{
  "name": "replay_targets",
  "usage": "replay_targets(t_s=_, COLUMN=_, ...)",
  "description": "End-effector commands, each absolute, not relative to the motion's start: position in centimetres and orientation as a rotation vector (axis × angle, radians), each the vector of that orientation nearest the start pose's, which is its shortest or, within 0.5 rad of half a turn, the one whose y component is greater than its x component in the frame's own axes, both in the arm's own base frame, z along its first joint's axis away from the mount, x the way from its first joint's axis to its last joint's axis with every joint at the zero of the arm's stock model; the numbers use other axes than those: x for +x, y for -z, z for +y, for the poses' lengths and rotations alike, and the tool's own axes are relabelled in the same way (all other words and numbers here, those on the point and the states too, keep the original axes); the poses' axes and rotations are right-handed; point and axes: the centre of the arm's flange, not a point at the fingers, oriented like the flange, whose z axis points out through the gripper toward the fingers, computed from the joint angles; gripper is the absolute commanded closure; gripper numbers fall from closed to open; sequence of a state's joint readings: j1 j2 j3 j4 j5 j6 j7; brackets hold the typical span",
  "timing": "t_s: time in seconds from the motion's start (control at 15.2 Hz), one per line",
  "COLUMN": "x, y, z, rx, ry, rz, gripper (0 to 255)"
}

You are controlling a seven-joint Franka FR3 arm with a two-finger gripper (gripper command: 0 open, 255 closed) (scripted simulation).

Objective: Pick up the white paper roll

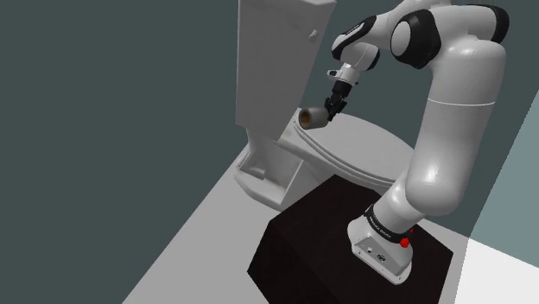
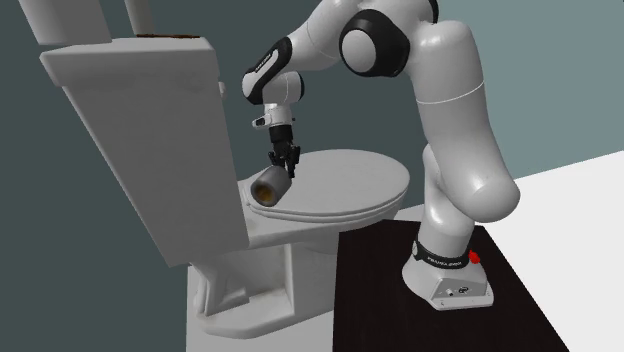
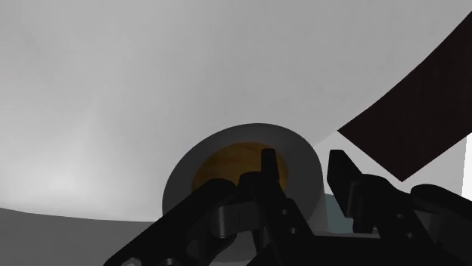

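The paper roll is a pale grey-white cylinder with a brown core, lying on its side. It sits at the back of the toilet lid, just in front of the tank. My black gripper comes down on it from above and is shut on the roll's wall. In the wrist view one finger is inside the brown core and the other finger is outside the roll. The second exterior view shows the gripper clasping the roll. I cannot tell whether the roll touches the lid.
The white toilet's tank rises right behind the roll, with a flush lever on its side. The closed lid spreads toward the dark stand. Dark teal walls stand behind, and pale floor lies around.
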State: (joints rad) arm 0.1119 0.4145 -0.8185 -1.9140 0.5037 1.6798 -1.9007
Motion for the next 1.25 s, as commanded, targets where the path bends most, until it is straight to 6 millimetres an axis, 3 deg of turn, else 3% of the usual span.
replay_targets(t_s=0.0, x=46.6, y=-30.9, z=-30.9, rx=-2.325, ry=0.053, rz=-1.234, gripper=255)
replay_targets(t_s=1.06, x=46.7, y=-38.7, z=-30.9, rx=-2.325, ry=0.053, rz=-1.234, gripper=255)
replay_targets(t_s=1.19, x=46.7, y=-38.8, z=-30.9, rx=-2.325, ry=0.053, rz=-1.234, gripper=255)
